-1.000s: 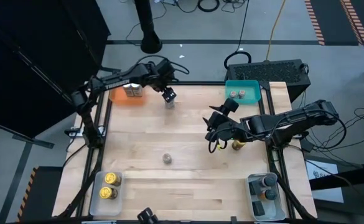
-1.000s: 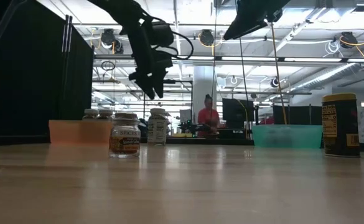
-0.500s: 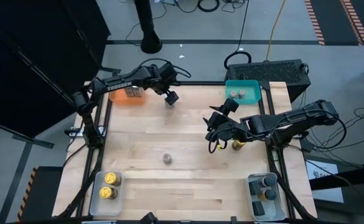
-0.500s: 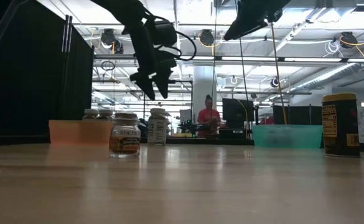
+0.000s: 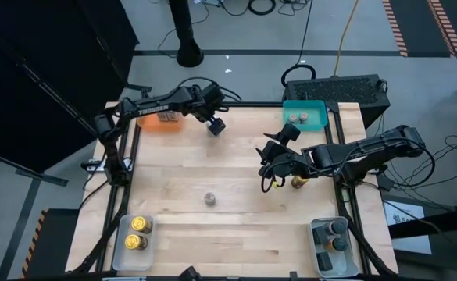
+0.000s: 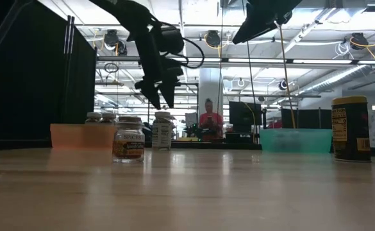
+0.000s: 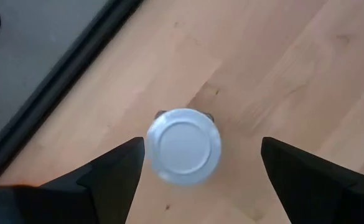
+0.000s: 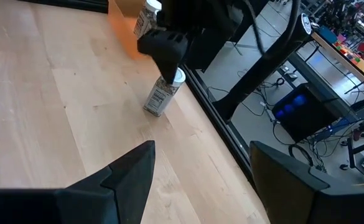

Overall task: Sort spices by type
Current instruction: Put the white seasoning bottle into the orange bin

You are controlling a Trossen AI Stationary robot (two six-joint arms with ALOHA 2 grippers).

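A pale spice jar with a white lid (image 7: pixel 183 146) stands upright on the wooden table near the far edge (image 6: pixel 162 130). My left gripper (image 7: pixel 200 155) hangs open just above it, pointing steeply down, one finger on either side of the lid, touching nothing (image 6: pixel 160 99) (image 5: pixel 216 125). My right gripper (image 5: pixel 269 168) waits open and empty above the table's right middle (image 8: pixel 200 155). A brownish jar (image 5: pixel 210 199) stands alone at mid-table (image 6: pixel 129 138). A dark jar with a yellow lid (image 5: pixel 298 182) stands beside the right arm (image 6: pixel 350 128).
An orange tray (image 5: pixel 156 121) with pale jars sits at the far left, a teal tray (image 5: pixel 315 109) with two jars at the far right. Clear trays hold gold jars at the near left (image 5: pixel 123 250) and dark jars at the near right (image 5: pixel 320 254).
My left gripper has sunk a little toward the white-lidded jar, drifting slightly toward the table's near edge, and its fingers have spread wider. The jar has stayed in place.
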